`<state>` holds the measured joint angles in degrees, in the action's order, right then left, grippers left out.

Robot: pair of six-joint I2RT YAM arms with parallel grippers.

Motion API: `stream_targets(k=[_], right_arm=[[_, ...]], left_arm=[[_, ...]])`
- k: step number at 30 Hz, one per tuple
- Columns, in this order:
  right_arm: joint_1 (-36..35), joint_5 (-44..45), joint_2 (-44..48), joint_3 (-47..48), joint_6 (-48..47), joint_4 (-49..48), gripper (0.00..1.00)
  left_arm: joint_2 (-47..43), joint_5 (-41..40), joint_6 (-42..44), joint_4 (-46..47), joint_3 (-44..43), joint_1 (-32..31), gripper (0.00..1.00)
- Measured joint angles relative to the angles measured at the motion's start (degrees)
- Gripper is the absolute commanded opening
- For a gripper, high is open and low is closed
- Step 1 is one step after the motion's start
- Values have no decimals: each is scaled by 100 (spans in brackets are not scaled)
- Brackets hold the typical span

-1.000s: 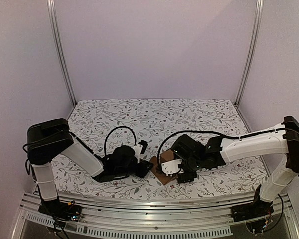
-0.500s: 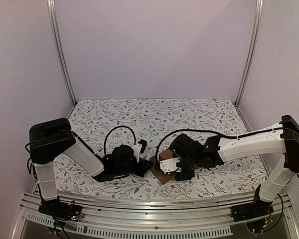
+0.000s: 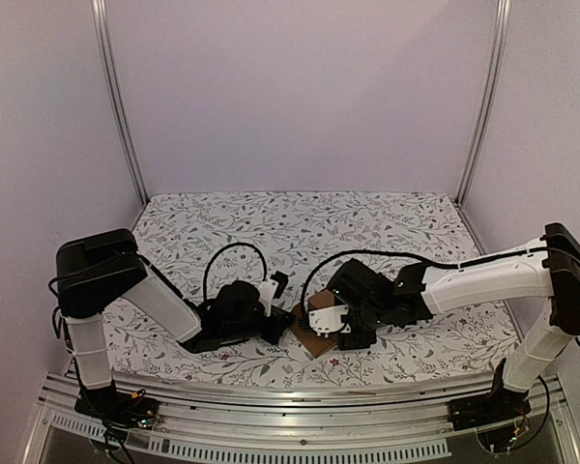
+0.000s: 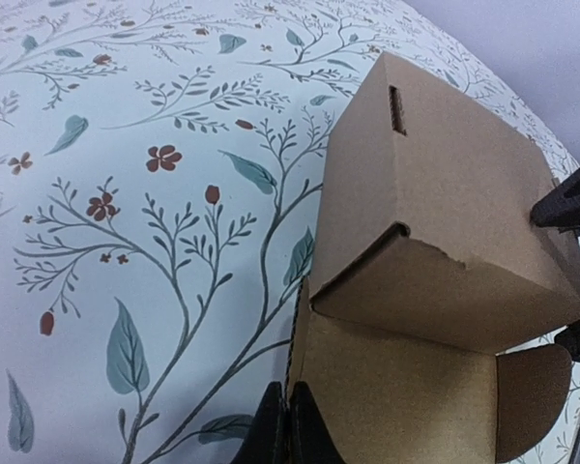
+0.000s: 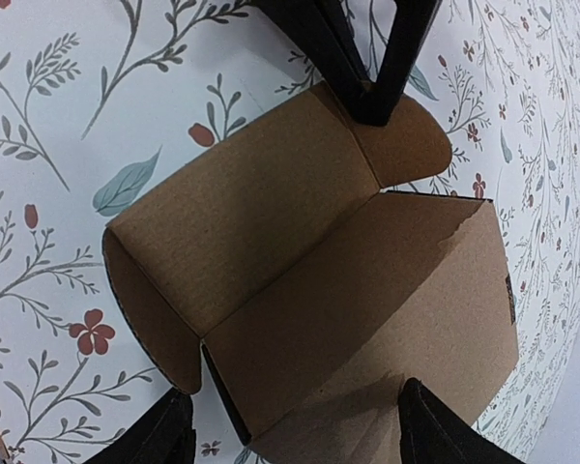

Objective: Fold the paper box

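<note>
The paper box point(image 3: 314, 333) is brown cardboard, partly formed, lying on the flowered cloth between the two arms. In the left wrist view its closed body point(image 4: 445, 184) rises at the right and an open panel with a rounded flap point(image 4: 532, 396) lies in front. My left gripper point(image 4: 290, 401) is shut on the thin edge of that open panel. Seen from the right wrist, the box point(image 5: 300, 280) lies open towards the camera. My right gripper point(image 5: 292, 391) stands open over its near end, one finger point(image 5: 159, 435) off the cardboard, the other point(image 5: 435, 425) above the folded panel.
The flowered tablecloth point(image 3: 271, 232) covers the whole table. Lilac walls with metal corner posts point(image 3: 116, 106) close in the back and sides. A metal rail point(image 3: 290, 406) runs along the near edge by the arm bases.
My left gripper's jaws have closed onto the edge of the box panel. The right gripper has shifted slightly left over the box and its jaws have narrowed a little.
</note>
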<state>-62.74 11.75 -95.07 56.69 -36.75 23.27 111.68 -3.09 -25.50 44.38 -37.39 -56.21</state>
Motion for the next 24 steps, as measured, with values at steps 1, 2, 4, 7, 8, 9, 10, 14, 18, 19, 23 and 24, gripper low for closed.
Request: stream_targets(k=[1,2,4,7,8,9,10,14,18,19,23,24], right_arm=[[0,2,-2,0,9,-2,71],[0,2,-2,0,9,-2,71],[0,2,-4,2,13,-4,71],[0,7,-28,13,31,-13,71],[0,11,-39,24,37,-17,71],[0,13,-50,37,46,-17,71],[0,13,-57,42,50,-17,71],[0,11,-63,57,70,-13,71],[0,13,-66,61,85,-9,71],[0,11,-66,61,90,-9,71],[0,9,-68,68,96,-9,71],[0,7,-68,68,96,-9,71]], left_arm=[[-4,0,44,-2,-2,0,2],[-11,-2,87,-7,-2,-2,2],[-24,-11,203,-20,-2,-13,2],[-57,-52,415,-74,-4,-66,2],[-68,-81,487,-101,-7,-85,2],[-90,-116,566,-131,-9,-107,2],[-116,-160,636,-173,-9,-131,2],[-164,-391,901,-225,-9,-271,5],[-195,-715,1012,-48,15,-431,5],[-195,-774,1012,11,28,-446,5],[-195,-907,999,350,98,-470,5],[-195,-929,988,411,103,-470,4]])
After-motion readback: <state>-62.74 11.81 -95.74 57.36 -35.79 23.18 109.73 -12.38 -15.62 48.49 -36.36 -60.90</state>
